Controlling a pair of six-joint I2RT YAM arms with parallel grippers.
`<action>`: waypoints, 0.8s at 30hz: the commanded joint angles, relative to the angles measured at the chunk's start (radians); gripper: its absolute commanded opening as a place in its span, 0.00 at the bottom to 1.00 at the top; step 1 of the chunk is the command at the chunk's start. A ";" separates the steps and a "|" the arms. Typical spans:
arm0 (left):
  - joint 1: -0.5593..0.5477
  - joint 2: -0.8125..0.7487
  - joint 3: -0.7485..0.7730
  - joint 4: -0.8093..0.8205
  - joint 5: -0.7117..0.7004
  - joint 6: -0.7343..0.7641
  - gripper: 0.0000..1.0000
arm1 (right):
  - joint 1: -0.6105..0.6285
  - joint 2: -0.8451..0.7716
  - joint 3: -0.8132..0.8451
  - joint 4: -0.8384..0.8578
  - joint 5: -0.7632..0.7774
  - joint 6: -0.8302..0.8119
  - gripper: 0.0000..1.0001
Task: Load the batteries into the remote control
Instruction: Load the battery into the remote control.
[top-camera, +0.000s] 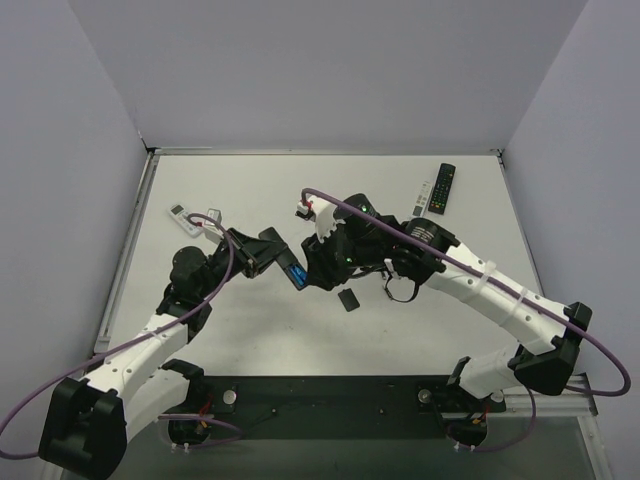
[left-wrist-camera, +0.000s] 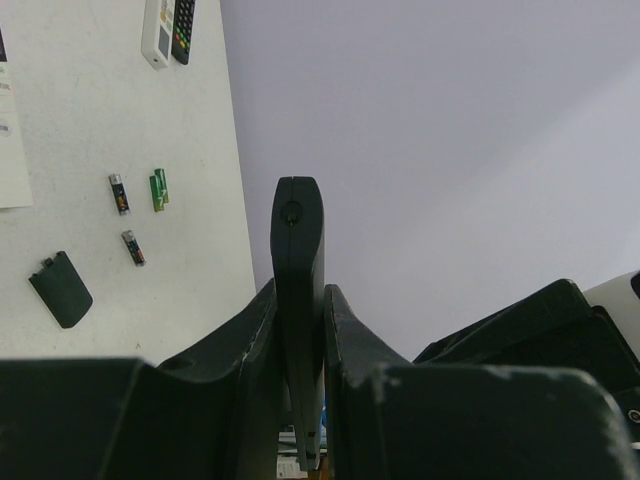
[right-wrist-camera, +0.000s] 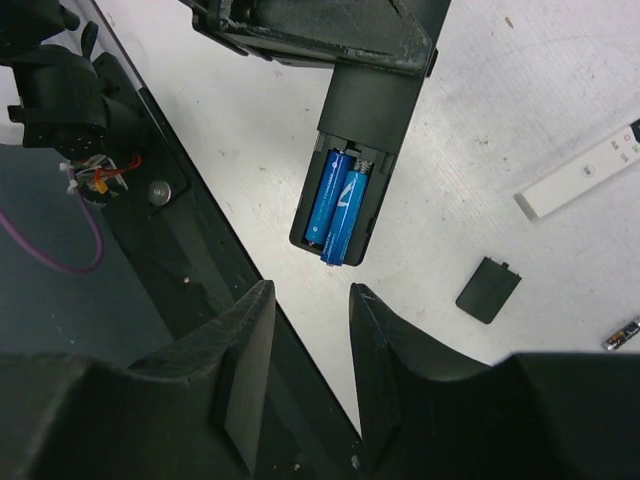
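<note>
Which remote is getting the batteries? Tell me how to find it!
Look at the middle of the white table. There the left gripper holds a black remote. It is the only remote with its back open and two blue batteries inside; the other remotes lie flat on the table farther back.

White table (top-camera: 300, 190), plain grey-lavender walls (top-camera: 320, 70) on three sides, even light
</note>
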 joint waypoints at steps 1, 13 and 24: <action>-0.001 -0.025 0.012 0.018 -0.030 0.023 0.00 | 0.015 0.029 0.068 -0.096 0.058 0.047 0.30; -0.001 -0.025 0.017 0.008 -0.037 0.041 0.00 | 0.020 0.126 0.139 -0.150 0.055 0.058 0.21; -0.004 -0.028 0.023 0.006 -0.039 0.043 0.00 | 0.020 0.177 0.166 -0.162 0.044 0.058 0.18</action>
